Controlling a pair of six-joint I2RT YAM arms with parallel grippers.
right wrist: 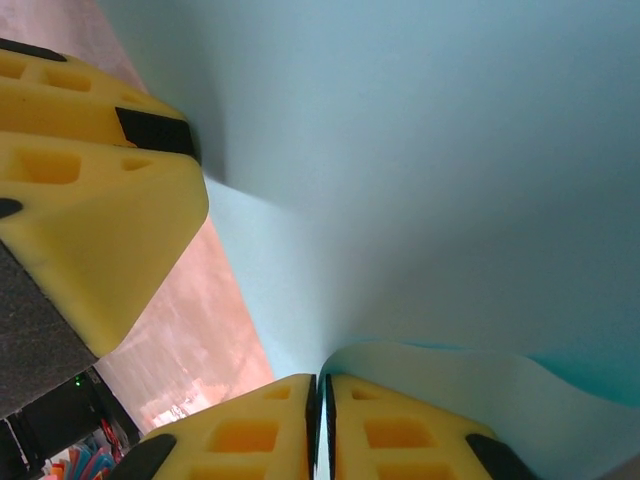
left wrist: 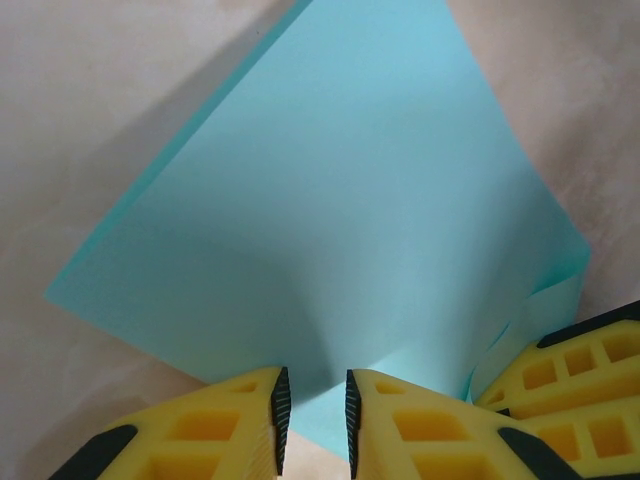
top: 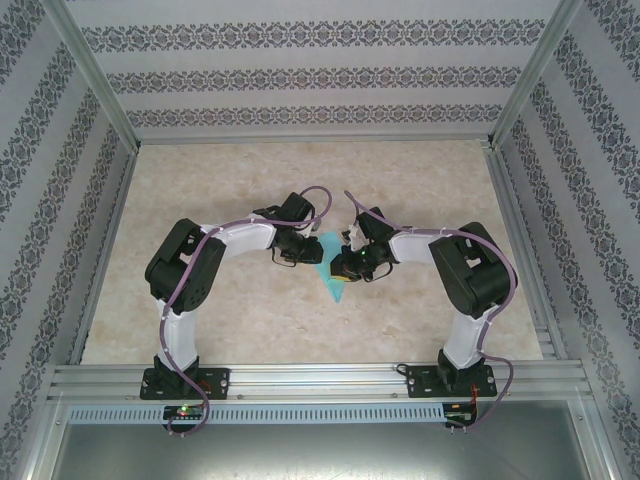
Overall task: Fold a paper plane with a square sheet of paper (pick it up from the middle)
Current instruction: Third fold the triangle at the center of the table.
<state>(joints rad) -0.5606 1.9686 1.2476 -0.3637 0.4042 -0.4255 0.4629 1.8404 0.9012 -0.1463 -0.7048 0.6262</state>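
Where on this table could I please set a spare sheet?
Bare: the far half of the table up to the back wall, and the near strip between the left base and right base. Crowded: the centre, where the left end effector and right end effector meet at the paper.

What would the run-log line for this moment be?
paper: partly folded, mid-table | left fingers: slightly apart at paper corner | right fingers: closed on paper

No legible text, label, brand, number or sign is being displayed on any visible surface.
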